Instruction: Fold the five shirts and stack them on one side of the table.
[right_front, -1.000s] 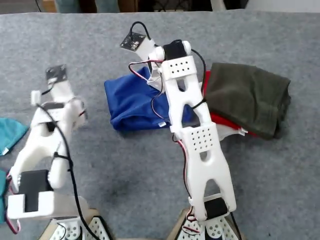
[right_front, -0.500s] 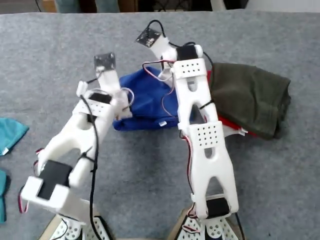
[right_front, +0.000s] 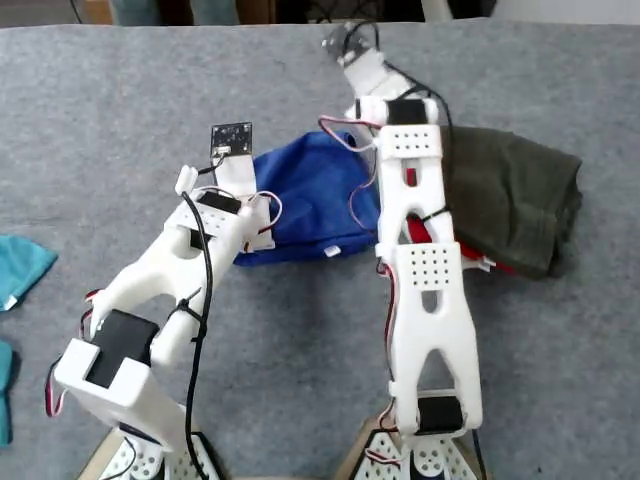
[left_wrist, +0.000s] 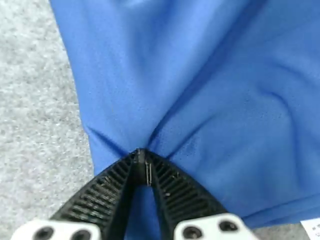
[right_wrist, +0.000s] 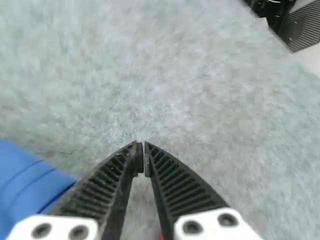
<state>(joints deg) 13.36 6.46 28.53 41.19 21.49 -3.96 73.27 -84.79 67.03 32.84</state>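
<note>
Closed fingers (left_wrist: 117, 177): the left gripper (left_wrist: 140, 159) is pressing on the blue shirt (left_wrist: 225, 100), holding nothing, and creases are running toward the tips.
Right gripper (right_wrist: 140, 150): its jaws are sitting together with nothing between them, hanging over the grey table (right_wrist: 200, 75) just past the shirt's edge.
Blue shirt: it is lying bunched mid-table, just beside the dark green shirt (right_front: 510, 195).
Step, as I am judging: the left arm is preparing to pull or fold this shirt.
Doing it well: I am advising a low, slow pull, with the other gripper pinning the opposite edge, because pressing without a grip is risking a slip.
</note>
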